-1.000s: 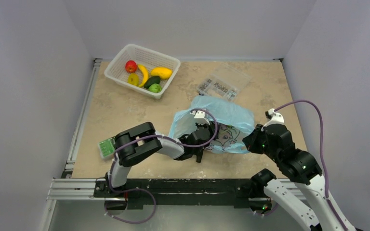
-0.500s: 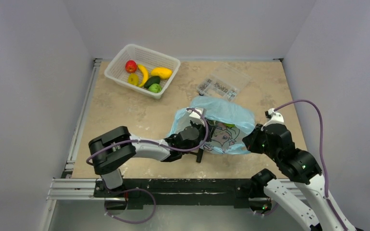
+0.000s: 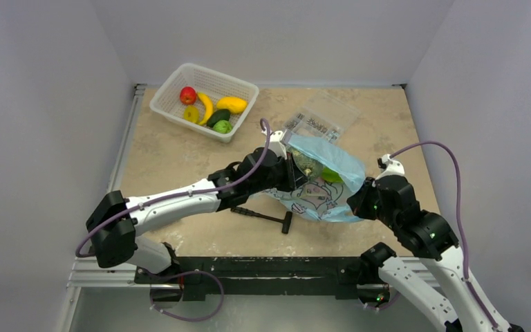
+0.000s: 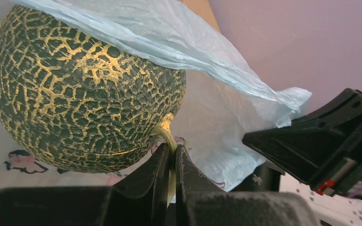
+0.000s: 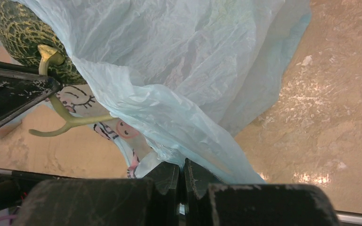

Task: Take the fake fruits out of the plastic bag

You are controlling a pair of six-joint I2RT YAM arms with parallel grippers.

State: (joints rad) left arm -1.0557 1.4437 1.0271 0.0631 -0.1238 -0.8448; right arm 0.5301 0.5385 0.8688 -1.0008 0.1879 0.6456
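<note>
Since a second ago the left gripper (image 3: 180, 197) has risen from inside the plastic bag (image 3: 332, 190) and drawn a netted melon (image 4: 85, 94) up to its mouth. Left jaws: closed tight on the melon's yellow stem (image 4: 166, 133), with nothing else between them. The melon, dark green with yellow netting, sits partly out of the bag, with a fold of blue film over its top. Right jaws: fully closed, pinching the bag's near right edge. A bright green fruit (image 3: 330, 175) shows in the bag beside the melon. A black T-shaped tool (image 3: 266, 216) lies on the desk just in front of the bag. Well apart, at the far left, the white basket (image 3: 245, 114) holds a red fruit (image 3: 188, 95), a banana (image 3: 207, 107), an orange-yellow fruit (image 3: 231, 104) and green ones (image 3: 220, 122). A clear parts box (image 3: 321, 117) lies just beyond the bag
</note>
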